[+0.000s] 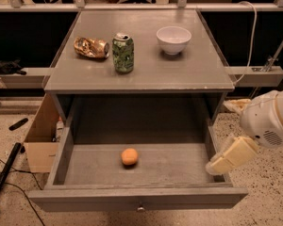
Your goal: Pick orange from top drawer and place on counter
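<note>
The orange [129, 157] is small and round and lies on the floor of the open top drawer [137, 199], a little left of its middle. The drawer is pulled far out below the counter [146, 69], and its small metal knob [140, 207] shows on the front panel. My gripper [225, 160] comes in from the right on a white arm and hangs over the drawer's right wall, well to the right of the orange and apart from it.
On the counter stand a green can [123, 52], a dented gold-brown can [91, 47] and a white bowl [173, 39]. An open cardboard box [40, 138] sits on the floor left of the cabinet. Dark cables and a black bar [4, 173] lie at the lower left.
</note>
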Action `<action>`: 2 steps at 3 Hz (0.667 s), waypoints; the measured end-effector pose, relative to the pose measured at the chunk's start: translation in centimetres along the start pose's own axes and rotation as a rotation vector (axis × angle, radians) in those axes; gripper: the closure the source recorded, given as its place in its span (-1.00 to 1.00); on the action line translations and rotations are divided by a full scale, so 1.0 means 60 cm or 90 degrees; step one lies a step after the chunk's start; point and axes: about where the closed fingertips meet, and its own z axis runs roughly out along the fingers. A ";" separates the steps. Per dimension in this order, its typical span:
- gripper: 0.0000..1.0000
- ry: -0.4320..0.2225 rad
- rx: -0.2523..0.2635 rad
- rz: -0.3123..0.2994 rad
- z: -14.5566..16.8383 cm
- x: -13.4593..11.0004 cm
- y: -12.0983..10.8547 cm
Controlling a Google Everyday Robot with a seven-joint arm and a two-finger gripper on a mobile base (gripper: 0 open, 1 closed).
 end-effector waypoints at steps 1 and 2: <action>-1.00 -0.007 -0.047 0.004 0.051 -0.011 0.037; -1.00 -0.006 -0.082 0.001 0.107 -0.029 0.069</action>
